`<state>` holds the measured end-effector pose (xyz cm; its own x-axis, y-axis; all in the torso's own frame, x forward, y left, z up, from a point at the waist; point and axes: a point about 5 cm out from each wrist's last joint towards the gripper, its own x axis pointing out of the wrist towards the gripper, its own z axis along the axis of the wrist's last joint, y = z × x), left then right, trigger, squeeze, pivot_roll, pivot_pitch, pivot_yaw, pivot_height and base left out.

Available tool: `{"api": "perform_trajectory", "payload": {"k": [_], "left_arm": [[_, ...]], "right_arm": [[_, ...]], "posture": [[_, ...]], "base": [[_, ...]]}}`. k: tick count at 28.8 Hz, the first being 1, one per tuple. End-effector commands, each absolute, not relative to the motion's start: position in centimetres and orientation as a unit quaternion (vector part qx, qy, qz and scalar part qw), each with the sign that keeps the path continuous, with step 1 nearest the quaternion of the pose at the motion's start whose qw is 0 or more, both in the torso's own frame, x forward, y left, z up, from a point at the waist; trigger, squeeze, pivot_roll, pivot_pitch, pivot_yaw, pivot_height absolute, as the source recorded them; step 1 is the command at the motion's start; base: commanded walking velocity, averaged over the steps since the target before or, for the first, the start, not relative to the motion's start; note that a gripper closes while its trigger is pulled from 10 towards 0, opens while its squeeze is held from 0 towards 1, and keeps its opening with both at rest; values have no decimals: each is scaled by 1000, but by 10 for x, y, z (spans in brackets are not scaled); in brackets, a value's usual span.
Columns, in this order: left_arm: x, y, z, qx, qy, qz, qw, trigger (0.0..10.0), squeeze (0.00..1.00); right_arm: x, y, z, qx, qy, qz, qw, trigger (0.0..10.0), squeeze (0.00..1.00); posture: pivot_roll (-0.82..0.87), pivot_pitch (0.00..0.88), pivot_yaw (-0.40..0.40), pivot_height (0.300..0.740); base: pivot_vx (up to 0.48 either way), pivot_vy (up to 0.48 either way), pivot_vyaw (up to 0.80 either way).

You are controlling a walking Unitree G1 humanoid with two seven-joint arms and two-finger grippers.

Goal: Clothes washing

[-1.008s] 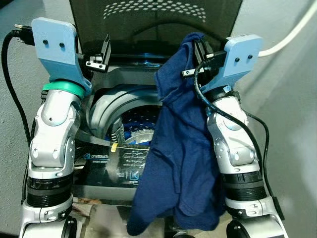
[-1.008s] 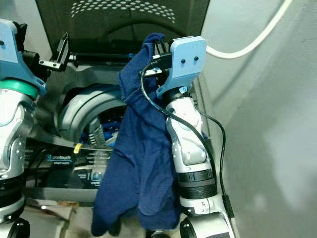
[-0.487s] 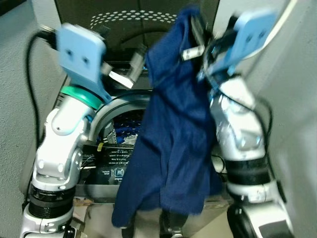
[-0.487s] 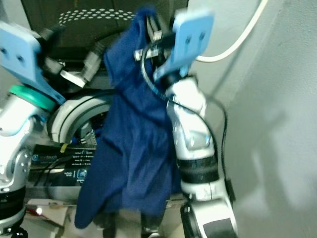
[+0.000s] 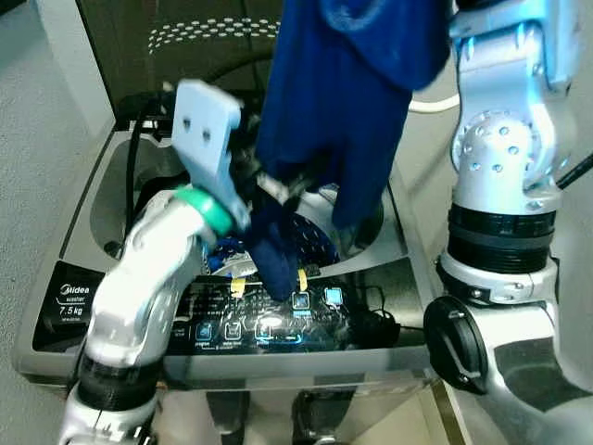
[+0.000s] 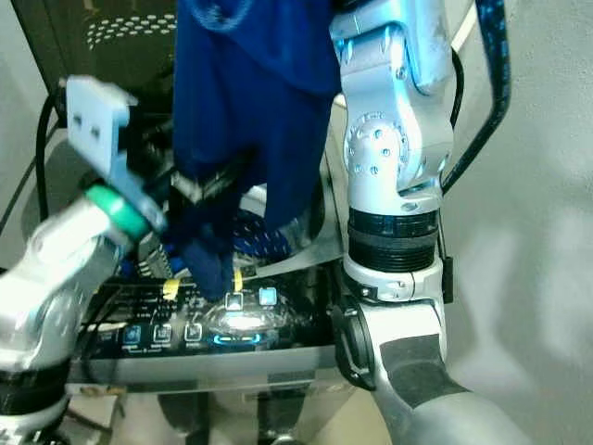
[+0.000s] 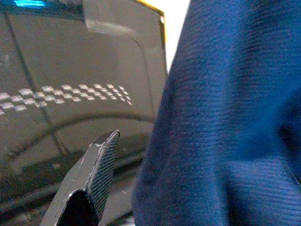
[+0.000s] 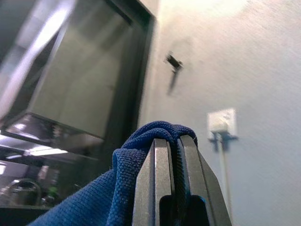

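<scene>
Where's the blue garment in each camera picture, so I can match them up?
Left eye: blue garment hangs top centre over the drum.
Right eye: top centre-left.
Left wrist: beside one fingertip.
Right wrist: pinched between the fingers.
Shared landmark: washer's lit control panel.

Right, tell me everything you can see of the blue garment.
The blue garment is dark navy with a fine knitted weave. It hangs lengthwise from above the head views' top edge, a fold pinched in the shut right gripper. Its lower end dangles over the open washing machine, the tip in front of the lit control panel. The left gripper reaches against its lower part; it is open, not gripping.
</scene>
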<state>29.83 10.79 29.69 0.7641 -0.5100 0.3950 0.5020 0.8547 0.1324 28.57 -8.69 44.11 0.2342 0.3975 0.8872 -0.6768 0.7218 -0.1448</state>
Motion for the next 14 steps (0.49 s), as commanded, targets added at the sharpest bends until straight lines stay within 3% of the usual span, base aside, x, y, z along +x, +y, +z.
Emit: {"api": "perform_trajectory", "payload": {"k": [1,6,14], "left_arm": [[301,113,297,11,-213,-249,945,10000,0],[300,125,305,11,-229,-225,947,10000,0],[297,129,307,7,-225,-222,949,10000,0]], "right_arm": [[287,-88,440,136,-510,341,778,10000,0],[296,-93,430,144,-491,322,797,10000,0],[301,-94,429,149,-480,328,800,10000,0]], "posture": [[28,6,22,740],[37,11,21,740],[41,11,18,740]], "base": [[0,0,0],[0,396,0],[0,480,0]]}}
